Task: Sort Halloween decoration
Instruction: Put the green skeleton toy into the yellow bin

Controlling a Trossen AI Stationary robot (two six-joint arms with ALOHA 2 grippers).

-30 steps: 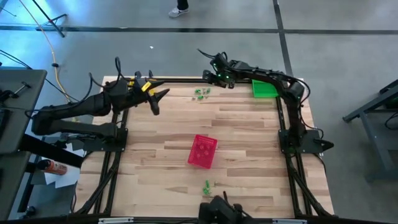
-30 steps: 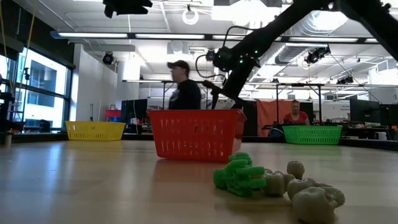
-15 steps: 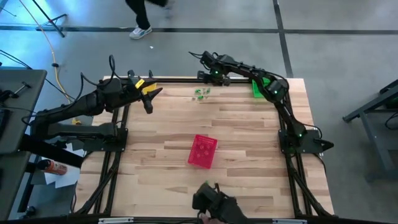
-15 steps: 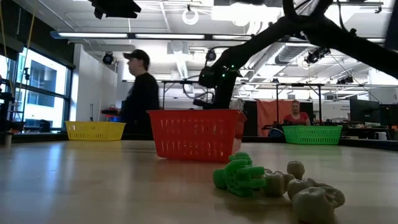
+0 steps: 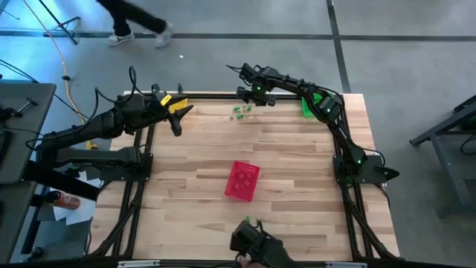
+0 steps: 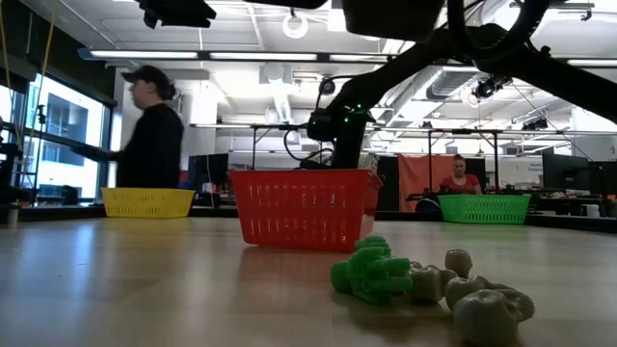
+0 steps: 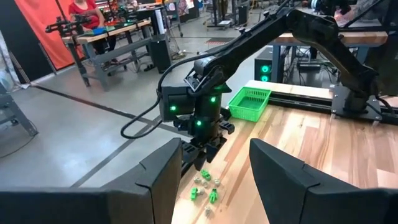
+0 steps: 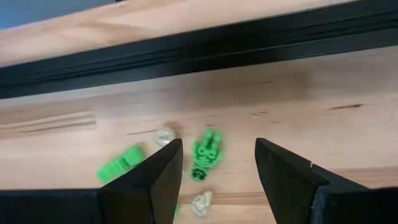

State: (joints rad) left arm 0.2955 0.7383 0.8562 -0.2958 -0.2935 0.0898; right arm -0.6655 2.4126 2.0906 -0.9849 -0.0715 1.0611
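A cluster of tiny green and whitish trinkets (image 5: 239,112) lies loose on the wood near the table's far edge. My right gripper (image 5: 250,95) hangs just above it, open and pointing down. In the right wrist view a green figure (image 8: 207,155) lies between the open fingers of my right gripper (image 8: 217,149), untouched, with another green piece (image 8: 121,165) and whitish bits (image 8: 165,135) beside it. A second small heap, a green piece (image 6: 371,274) with whitish ones (image 6: 482,305), lies at the near edge. My left gripper (image 5: 178,123) waits open above the far left corner.
A red mesh basket (image 5: 242,181) stands mid-table. A green basket (image 5: 311,106) sits at the far right, partly under my right arm. A yellow basket (image 5: 173,103) sits far left under my left arm. A black frame rail (image 8: 186,50) edges the table. A person (image 6: 149,135) walks behind.
My right gripper has come down a little over the far cluster of trinkets. My left gripper has drawn back a little toward the left edge. The person behind the table has walked leftward.
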